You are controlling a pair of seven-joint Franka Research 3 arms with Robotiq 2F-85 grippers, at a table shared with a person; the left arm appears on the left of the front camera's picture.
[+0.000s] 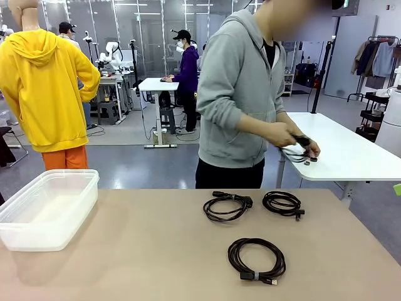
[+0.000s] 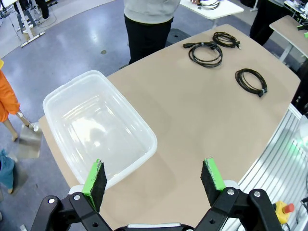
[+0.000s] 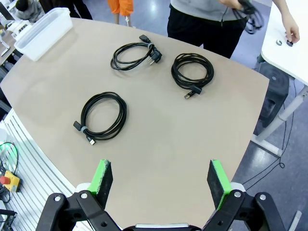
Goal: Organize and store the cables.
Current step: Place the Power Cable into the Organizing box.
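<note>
Three coiled black cables (image 1: 256, 258) lie apart on the tan counter (image 1: 125, 263), right of the clear plastic tub (image 1: 47, 210). A person (image 1: 238, 94) holds a fourth cable (image 1: 299, 152) over the white table (image 1: 351, 157) behind, in a grey-floored lab. Left claw (image 2: 153, 171) and right claw (image 3: 161, 171) are both spread and empty.

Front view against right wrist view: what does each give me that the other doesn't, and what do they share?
Front view: the person's grey hoodie and, farther off, other people at desks.
Right wrist view: the right gripper, its green-padded fingers open above the table's near edge and holding nothing, plus a red button off the table.
Shared: three coiled cables lying apart on the table, the clear bin at the robot's left, and the person's hands on a fourth cable.
</note>
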